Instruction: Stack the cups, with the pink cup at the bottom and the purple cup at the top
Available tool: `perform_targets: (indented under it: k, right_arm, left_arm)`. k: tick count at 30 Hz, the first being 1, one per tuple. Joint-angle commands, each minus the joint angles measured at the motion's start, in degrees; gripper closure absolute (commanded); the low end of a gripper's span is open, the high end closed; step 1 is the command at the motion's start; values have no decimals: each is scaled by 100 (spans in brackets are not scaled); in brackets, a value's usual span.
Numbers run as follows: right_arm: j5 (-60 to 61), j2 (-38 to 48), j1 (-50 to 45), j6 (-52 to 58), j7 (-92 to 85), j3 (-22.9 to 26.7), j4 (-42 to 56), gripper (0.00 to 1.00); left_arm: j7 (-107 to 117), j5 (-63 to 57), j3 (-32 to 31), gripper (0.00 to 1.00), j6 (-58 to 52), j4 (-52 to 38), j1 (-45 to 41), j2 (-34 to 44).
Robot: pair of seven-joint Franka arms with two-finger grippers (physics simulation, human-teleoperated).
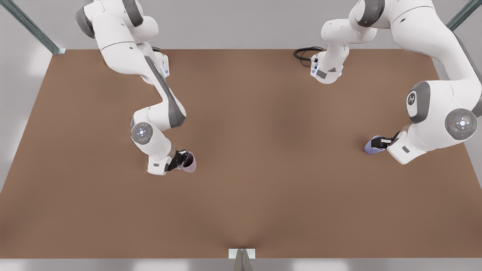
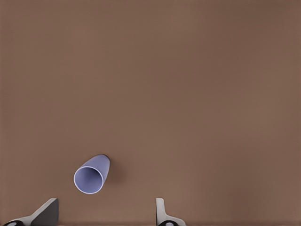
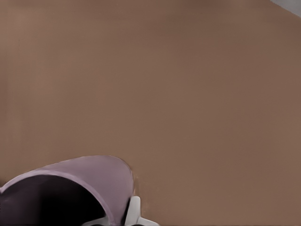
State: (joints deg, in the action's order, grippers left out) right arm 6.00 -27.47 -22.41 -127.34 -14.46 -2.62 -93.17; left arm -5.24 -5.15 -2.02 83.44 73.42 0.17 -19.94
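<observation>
The pink cup [image 1: 190, 162] is at the front view's left, tilted, with its dark inside facing the wrist camera [image 3: 99, 181]. My right gripper [image 1: 180, 160] is shut on its rim; one white finger [image 3: 134, 211] presses its outer wall and the other finger is hidden. The purple cup [image 1: 372, 147] stands on the brown table at the front view's right. My left gripper [image 1: 381, 143] hovers well above it, open. In the left wrist view the purple cup [image 2: 91, 175] lies a little beyond the two spread fingertips [image 2: 160, 207], nearer the other one.
The brown table [image 1: 263, 150] stretches wide between the two arms. A black cable [image 1: 304, 54] coils at the far edge by an arm base. A metal bracket [image 1: 241, 253] sits at the near edge.
</observation>
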Motion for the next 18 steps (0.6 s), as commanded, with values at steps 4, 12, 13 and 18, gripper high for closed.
perform_targets:
  k: [4, 12, 13, 18]
  right_arm:
    - [235, -1796, -1283, 1263, 6780, 42, 2847, 79]
    - [208, -3290, -1995, 1413, 8056, 139, 4544, 79]
    - [208, -3291, -1986, 1370, 8073, 139, 4545, 79]
    - [208, -3440, -1995, 1211, 8073, 157, 4545, 79]
  left_arm:
    - [6, -3, 0, 0, 14, -3, 0, -1]
    - [6, -3, 0, 0, 23, -3, 0, -10]
    - [6, -3, 0, 0, 14, 6, 0, -10]
    - [-12, 753, 615, 0, 577, 594, 0, -141]
